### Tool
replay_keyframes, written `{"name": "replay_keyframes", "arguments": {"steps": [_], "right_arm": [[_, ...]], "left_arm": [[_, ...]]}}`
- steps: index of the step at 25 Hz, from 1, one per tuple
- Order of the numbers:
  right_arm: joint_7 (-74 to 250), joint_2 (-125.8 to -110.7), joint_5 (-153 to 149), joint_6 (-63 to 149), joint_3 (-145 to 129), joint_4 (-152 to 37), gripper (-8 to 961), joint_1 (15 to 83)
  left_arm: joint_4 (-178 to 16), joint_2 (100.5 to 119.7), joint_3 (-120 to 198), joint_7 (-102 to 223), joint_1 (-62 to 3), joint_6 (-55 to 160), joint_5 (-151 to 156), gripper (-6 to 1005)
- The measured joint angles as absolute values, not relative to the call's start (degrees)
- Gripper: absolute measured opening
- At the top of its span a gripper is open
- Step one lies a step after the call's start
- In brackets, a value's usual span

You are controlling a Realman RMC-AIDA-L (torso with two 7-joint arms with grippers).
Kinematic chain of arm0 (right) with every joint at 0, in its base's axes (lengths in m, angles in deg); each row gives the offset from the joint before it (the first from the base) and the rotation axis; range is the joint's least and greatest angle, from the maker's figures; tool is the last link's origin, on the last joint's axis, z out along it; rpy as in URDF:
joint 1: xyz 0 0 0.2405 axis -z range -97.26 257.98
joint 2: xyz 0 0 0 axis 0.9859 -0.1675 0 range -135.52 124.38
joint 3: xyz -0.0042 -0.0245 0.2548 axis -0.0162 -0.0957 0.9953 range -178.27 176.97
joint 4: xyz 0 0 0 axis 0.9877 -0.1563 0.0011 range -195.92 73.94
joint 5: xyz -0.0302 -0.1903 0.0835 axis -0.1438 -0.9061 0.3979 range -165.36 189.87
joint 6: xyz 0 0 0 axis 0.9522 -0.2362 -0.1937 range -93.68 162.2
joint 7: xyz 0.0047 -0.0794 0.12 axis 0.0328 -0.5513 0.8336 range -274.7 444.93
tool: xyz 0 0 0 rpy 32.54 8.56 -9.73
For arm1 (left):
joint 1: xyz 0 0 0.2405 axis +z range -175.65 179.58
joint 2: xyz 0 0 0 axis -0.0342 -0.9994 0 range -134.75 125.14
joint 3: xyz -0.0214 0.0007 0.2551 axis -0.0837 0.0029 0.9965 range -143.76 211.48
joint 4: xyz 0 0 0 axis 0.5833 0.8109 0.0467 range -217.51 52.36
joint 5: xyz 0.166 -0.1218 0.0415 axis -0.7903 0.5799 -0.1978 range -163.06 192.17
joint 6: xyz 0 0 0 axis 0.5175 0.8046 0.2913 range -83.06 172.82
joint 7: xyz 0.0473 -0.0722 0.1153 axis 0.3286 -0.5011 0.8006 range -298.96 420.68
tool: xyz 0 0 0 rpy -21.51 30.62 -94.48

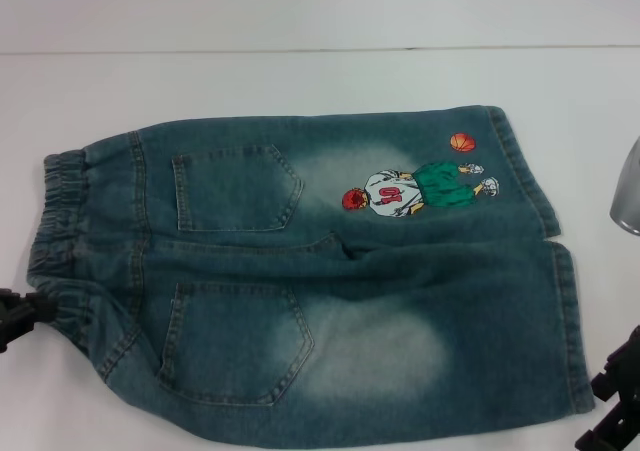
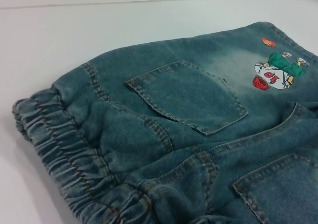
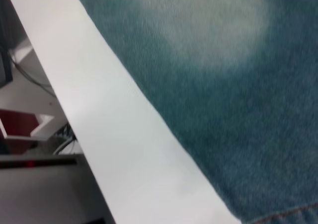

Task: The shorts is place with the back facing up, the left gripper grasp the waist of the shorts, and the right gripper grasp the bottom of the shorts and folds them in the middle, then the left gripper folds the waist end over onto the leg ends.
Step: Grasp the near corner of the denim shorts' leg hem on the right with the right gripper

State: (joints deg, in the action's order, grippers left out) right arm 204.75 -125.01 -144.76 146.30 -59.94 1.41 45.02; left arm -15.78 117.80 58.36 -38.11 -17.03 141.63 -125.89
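Observation:
The shorts (image 1: 320, 271) lie flat on the white table, back up, both back pockets showing. The ruched waist (image 1: 60, 241) is at the left and the leg ends (image 1: 572, 321) at the right. An embroidered basketball player (image 1: 415, 189) sits on the far leg. My left gripper (image 1: 18, 316) is at the near corner of the waist, mostly cut off by the picture edge. My right gripper (image 1: 612, 401) stands just off the near leg's hem. The left wrist view shows the waist (image 2: 59, 149) and a pocket (image 2: 189, 95) close up. The right wrist view shows the shorts' denim (image 3: 223, 60).
A grey metal object (image 1: 628, 191) pokes in at the right edge. The table's front edge (image 3: 114, 134) runs close along the near leg, with floor clutter beyond it. Bare white table (image 1: 300, 81) lies behind the shorts.

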Motion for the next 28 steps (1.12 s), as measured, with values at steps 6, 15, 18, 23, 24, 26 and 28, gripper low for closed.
{"name": "replay_keyframes", "arguments": {"steps": [6,15,18,23,24,26,28], "right_arm": [[204.08,-125.01,-144.83,145.45,-59.14,0.22,916,45.04],[203.18,-125.09,-142.56,143.77,-58.43,0.04,858,45.98],[202.39,-125.1,-141.57,142.67,-58.23,-1.41,823,46.13],[201.35,-125.1,-141.07,139.92,-57.88,-2.95,729,46.7],[200.93,-125.1,-140.97,139.69,-57.84,-2.95,699,46.88],[200.3,-125.1,-140.85,139.64,-57.75,-2.96,640,47.12],[200.16,-125.1,-140.81,139.58,-57.73,-2.95,580,47.24]], "left_arm": [[-15.78,117.8,58.26,-38.1,-17.02,141.64,-125.89,51],[-15.84,117.88,58.56,-38.01,-17.09,141.26,-125.89,51],[-15.87,117.9,58.56,-37.98,-17.04,141.24,-125.89,51],[-15.87,117.98,58.65,-37.85,-17.02,141.4,-125.89,51],[-15.87,117.98,58.65,-37.85,-17.02,141.42,-125.89,51],[-15.87,117.98,58.65,-37.85,-17.02,141.43,-125.89,51],[-15.87,117.98,58.62,-37.84,-17.02,141.45,-125.89,51]]}}
